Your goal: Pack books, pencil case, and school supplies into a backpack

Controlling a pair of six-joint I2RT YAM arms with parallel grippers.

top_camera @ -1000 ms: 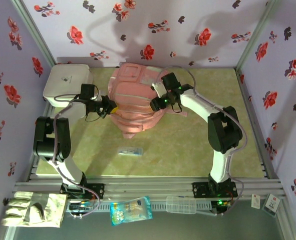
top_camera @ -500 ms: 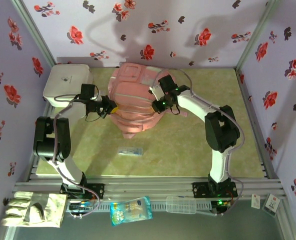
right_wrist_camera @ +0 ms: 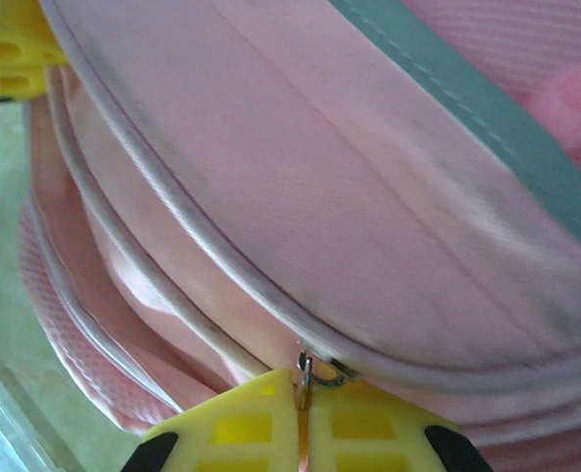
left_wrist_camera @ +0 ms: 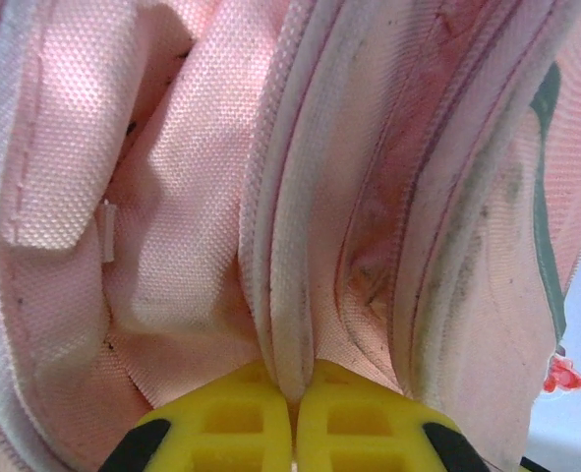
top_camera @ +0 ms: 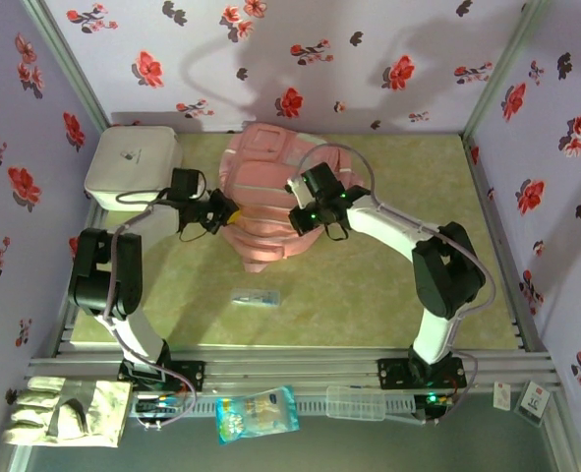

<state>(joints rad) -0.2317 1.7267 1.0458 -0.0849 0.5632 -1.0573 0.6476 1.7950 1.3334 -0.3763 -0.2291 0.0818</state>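
The pink backpack point(top_camera: 268, 202) lies in the middle of the table, its pale trim point(left_wrist_camera: 290, 246) and zip lines showing close up. My left gripper point(top_camera: 229, 210) is at the bag's left edge, shut on a fold of that pale trim point(left_wrist_camera: 292, 388). My right gripper point(top_camera: 297, 214) is on the bag's right side, shut on the metal zip pull point(right_wrist_camera: 305, 379) of a curved zip. The left gripper's yellow fingers point(right_wrist_camera: 5, 49) show at the top left of the right wrist view. A small clear packet point(top_camera: 256, 297) with pale blue contents lies on the table in front of the bag. Books, pencil case and green roll are out of view.
A white rounded box point(top_camera: 133, 162) stands at the back left. Off the table's front edge lie a blue-white bag point(top_camera: 256, 413), a pair of gloves point(top_camera: 64, 411) and a clear plastic case point(top_camera: 354, 401). Flowered walls close in three sides.
My right gripper has moved left and nearer along the bag's zip, from its right edge toward the middle. The left gripper shifted slightly right, still holding the bag's edge.
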